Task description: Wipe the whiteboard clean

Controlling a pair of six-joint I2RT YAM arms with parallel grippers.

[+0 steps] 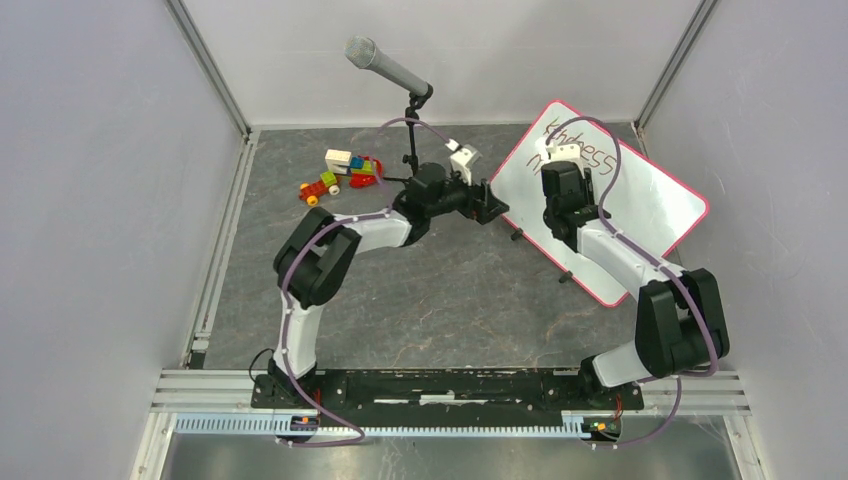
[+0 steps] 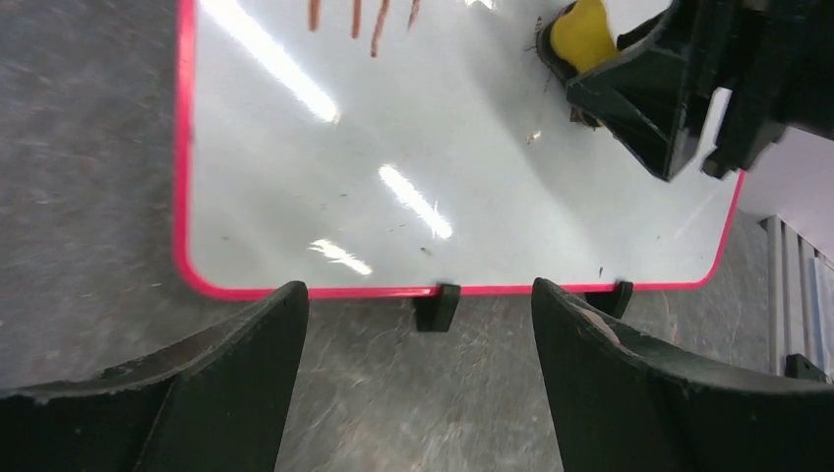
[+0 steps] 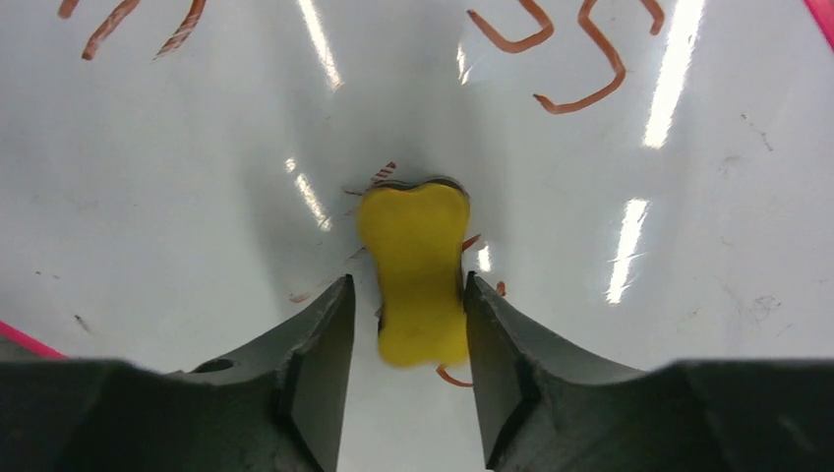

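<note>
The whiteboard (image 1: 660,205), white with a pink-red frame, lies slanted at the right of the table. Red-brown marker writing (image 1: 575,140) sits at its far end. My right gripper (image 1: 562,178) points down onto the board and is partly open around a yellow eraser (image 3: 415,265), which is pressed on the white surface (image 3: 688,246) below the strokes (image 3: 580,59). In the right wrist view the fingers stand either side of the eraser's narrow waist. My left gripper (image 1: 492,205) is open and empty, just off the board's left edge. In the left wrist view the gripper (image 2: 418,290) faces the frame (image 2: 325,292) and a black foot clip (image 2: 438,307); the eraser (image 2: 582,34) shows at top right.
A microphone (image 1: 385,65) on a black stand rises behind my left arm. A small pile of coloured toy bricks (image 1: 340,172) lies at the back left. White walls with metal corner posts close in the dark stone-look table (image 1: 450,300).
</note>
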